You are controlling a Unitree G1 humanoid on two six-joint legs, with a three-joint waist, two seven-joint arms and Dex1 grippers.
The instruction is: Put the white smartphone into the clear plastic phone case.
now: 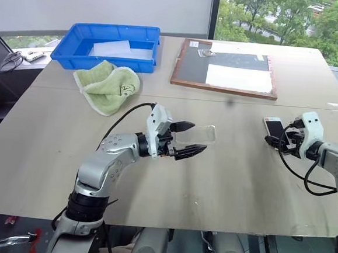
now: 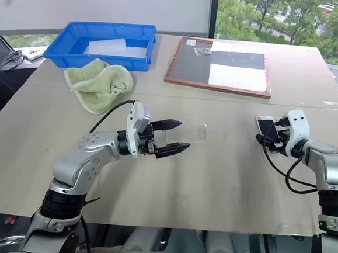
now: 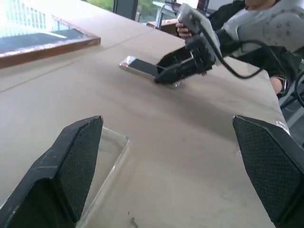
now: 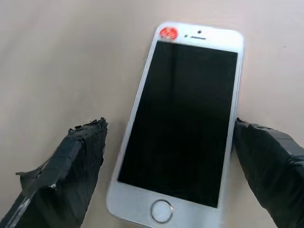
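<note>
On my far left, at the back of the tabletop point(image 1: 223, 177), I see a blue bin point(image 1: 108, 44) with a green towel point(image 1: 107, 84) crumpled just in front of it. Next comes my left gripper point(image 1: 190, 137), pointing sideways toward the right, its fingers point(image 3: 71, 166) spread wide. The clear plastic phone case point(image 1: 200, 133) is lying on the surface below them, not held. Behind and to the right lies a wood-framed board point(image 1: 226, 67) with dark and white panels. Further right, the white smartphone point(image 4: 183, 118) lies flat, screen up, near the right edge. My right gripper point(image 1: 280, 141) is down over it, fingers point(image 4: 71, 171) spread on either side of the phone's long edges, not clamped on it.
</note>
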